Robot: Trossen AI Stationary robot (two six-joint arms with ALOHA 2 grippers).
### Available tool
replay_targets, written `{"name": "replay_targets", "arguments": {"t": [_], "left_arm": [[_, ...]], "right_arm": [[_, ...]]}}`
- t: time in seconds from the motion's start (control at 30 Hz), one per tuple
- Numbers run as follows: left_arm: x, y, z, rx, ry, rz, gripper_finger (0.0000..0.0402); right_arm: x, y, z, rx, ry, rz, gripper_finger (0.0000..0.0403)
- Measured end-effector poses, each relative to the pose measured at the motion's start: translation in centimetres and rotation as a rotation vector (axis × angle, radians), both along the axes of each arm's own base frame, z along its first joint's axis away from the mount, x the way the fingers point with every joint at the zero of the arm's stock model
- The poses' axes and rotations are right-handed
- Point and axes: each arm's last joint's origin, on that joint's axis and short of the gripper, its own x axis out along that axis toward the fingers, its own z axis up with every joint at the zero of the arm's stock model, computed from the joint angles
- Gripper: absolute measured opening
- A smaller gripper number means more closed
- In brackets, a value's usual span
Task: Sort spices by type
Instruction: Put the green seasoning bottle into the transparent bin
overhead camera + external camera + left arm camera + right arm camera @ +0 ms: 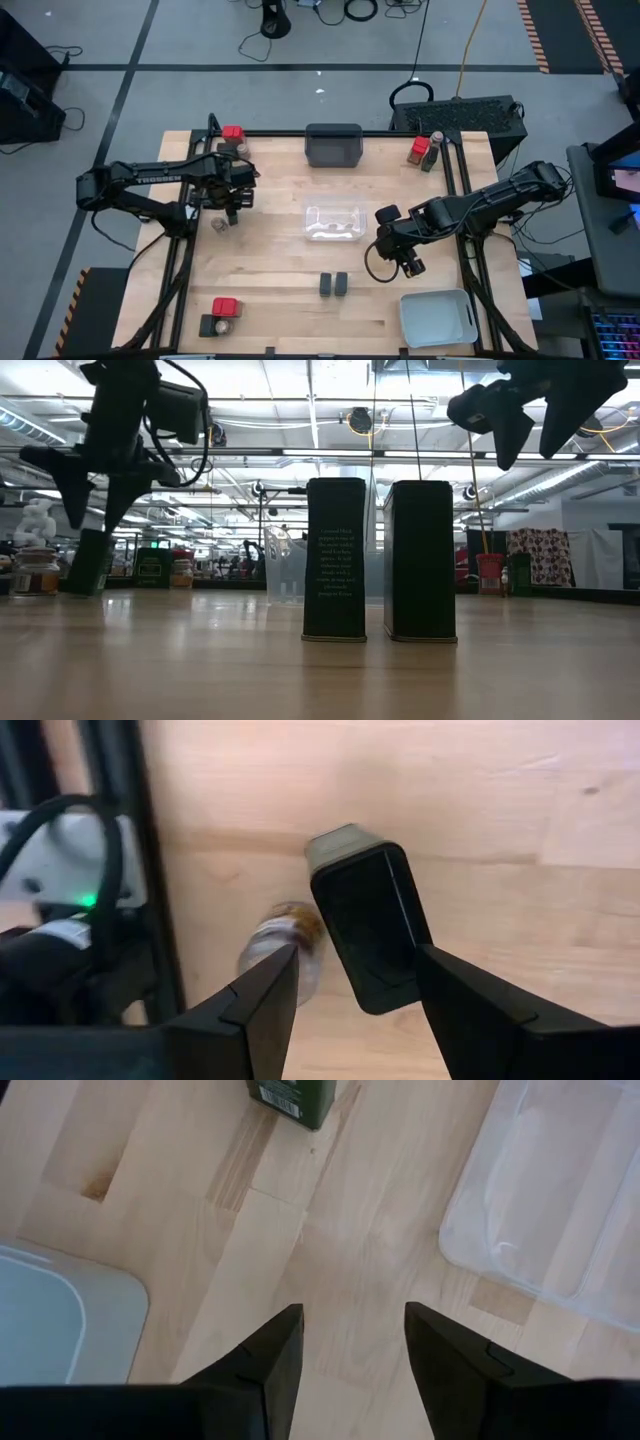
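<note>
A dark grey tray sits at the far edge of the wooden table. A clear tray lies at the table's middle. A pale grey tray rests at the near right corner. Black cables lie on the floor beyond.

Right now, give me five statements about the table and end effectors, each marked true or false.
1. Two black boxes stand side by side near the table's middle. True.
2. The clear tray lies between the two arms. True.
3. The right end effector grips a red-topped container. False: nothing sits between its open fingers.
4. The left end effector is shut. False: open above a black box.
5. The pale grey tray holds spices. False: it looks empty.
</note>
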Motion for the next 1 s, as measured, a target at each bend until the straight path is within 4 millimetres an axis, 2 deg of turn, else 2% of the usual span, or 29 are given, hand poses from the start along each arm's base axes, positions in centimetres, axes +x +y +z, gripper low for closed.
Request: {"name": "replay_targets", "arguments": {"t": [0.4, 0.73, 1.0], "left_arm": [[-0.3, -0.1, 0.1, -0.024, 0.021, -0.011, 0.0207], [-1.2, -0.4, 2.2, -0.003, -0.028, 0.014, 0.0207], [-1.2, -0.3, 1.3, 0.018, -0.016, 0.039, 0.0207]], "right_arm": [[0.1, 0.0, 0.0, 0.002, -0.008, 0.0, 0.0157], [0.2, 0.1, 0.1, -0.001, -0.021, 0.017, 0.0157], [0.2, 0.1, 0.1, 0.001, -0.028, 0.017, 0.0157]]}}
